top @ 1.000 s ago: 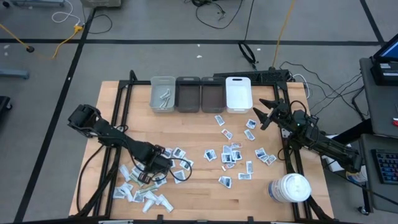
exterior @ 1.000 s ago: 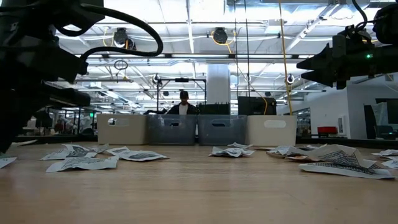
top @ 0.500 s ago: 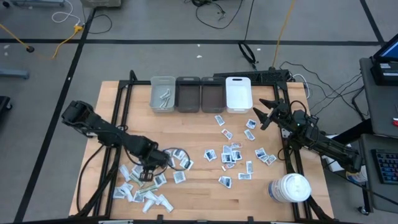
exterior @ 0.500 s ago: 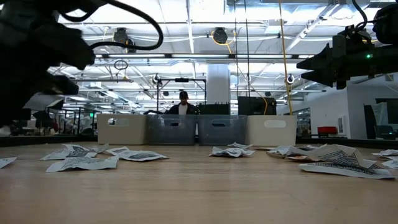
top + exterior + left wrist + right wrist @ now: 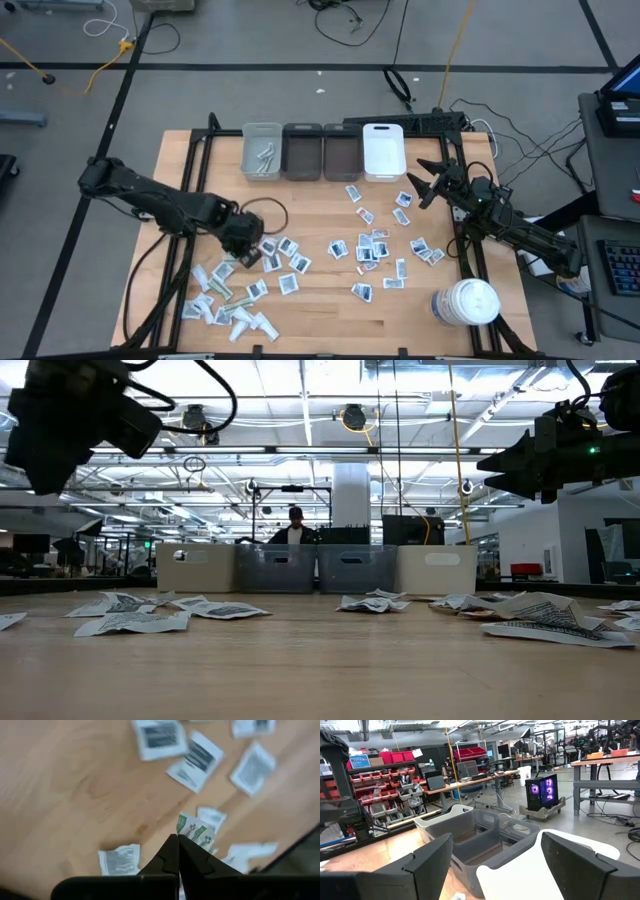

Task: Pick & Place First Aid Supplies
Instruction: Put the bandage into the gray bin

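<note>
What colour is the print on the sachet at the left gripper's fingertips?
Green on white, on the sachet; the left wrist view shows it best.

Matt pale wood table (image 5: pixel 320 300), crinkled paper sachets (image 5: pixel 372 247), smooth plastic bins (image 5: pixel 322 152).

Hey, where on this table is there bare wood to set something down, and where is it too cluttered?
Bare wood: the strip between the light grey bin and the left gripper, and the near-centre patch between the left sachet pile and the jar. Crowded: that near-left pile, and the scattered sachets in front of the white bin, where the right gripper waits.
</note>
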{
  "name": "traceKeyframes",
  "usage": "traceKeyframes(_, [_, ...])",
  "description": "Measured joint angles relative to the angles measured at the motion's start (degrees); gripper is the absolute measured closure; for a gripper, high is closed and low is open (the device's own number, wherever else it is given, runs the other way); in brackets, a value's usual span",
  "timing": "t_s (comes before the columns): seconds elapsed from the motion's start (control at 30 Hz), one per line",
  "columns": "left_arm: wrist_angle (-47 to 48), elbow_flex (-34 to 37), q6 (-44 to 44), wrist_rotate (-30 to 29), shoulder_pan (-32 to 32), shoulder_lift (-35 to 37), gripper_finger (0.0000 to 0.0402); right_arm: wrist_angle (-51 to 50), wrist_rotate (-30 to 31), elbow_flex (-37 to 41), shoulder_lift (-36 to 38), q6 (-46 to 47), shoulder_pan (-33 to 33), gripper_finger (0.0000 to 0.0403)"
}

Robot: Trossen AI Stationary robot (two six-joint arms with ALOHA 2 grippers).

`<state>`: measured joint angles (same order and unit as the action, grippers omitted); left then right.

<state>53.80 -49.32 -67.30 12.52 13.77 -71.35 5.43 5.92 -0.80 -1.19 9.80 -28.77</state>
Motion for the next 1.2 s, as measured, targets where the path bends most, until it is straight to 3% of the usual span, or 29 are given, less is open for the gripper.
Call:
traceKeyframes(0.23, [0.45, 0.0, -14.5, -5.54, -2.3, 4.17, 0.0401, 0.01, 0.0, 0.01, 0.0, 0.0, 0.0, 0.0105])
traceKeyframes(0.4, [1.93, 0.0, -14.0, -5.96, -8.46, 4.35, 0.0401, 0.02, 0.0, -0.02, 0.0, 0.0, 0.0, 0.0105])
traceKeyframes(0.93, [8.07, -9.69, 14.21, -3.29, -40.96, -5.66, 0.0401, 0.01, -0.01, 0.0, 0.0, 0.0, -0.01, 0.0105])
traceKeyframes(1.2, [13.11, -22.12, 27.56, -2.07, -53.17, -16.2, 0.0401, 0.02, -0.01, -0.01, -0.02, 0.0, 0.0, 0.0105])
